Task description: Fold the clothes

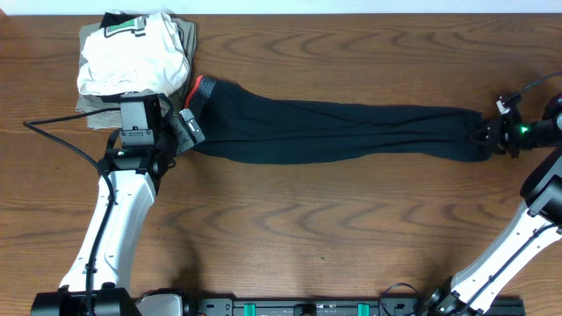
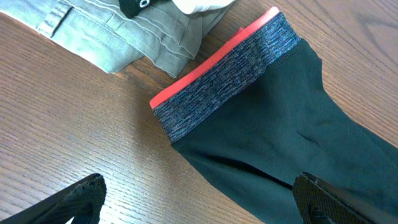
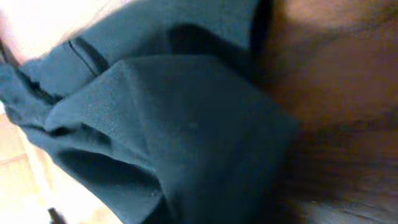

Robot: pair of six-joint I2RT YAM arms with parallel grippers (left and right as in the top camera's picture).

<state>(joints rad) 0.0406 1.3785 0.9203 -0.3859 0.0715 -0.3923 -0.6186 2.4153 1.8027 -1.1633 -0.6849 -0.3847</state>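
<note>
While the black pants (image 1: 334, 130) lie stretched out in one long strip across the middle of the wooden table (image 1: 307, 237), an arm is stationed at each end. The waistband (image 1: 200, 91) is at the left and the leg cuffs are far off at the right.

Over on the left, the left gripper (image 1: 187, 128) hangs at the lower corner of the waistband with its jaws spread wide and nothing between them. From its wrist camera, one dark finger (image 2: 84, 194) is over bare wood. The other sits over the black cloth, though I can't say whether it touches. The grey marled waistband crosses the upper middle of that view, its bright red lining (image 2: 211, 62) showing along the upper edge.

Just beside that red edge sits the folded pile, with a white shirt (image 1: 132, 57) resting on top of a grey-green garment (image 1: 186, 37). Whether the waistband touches the pile, I can't tell.

Now to the far right. The right gripper (image 1: 488, 133) is down at the cuff end with its jaws clamped together on the fabric, and the cuff stays broad right where it bites. Its wrist camera is crowded with bunched, creased dark cloth pressed close to the lens, and only a blur of brown table shows along the right side.
</note>
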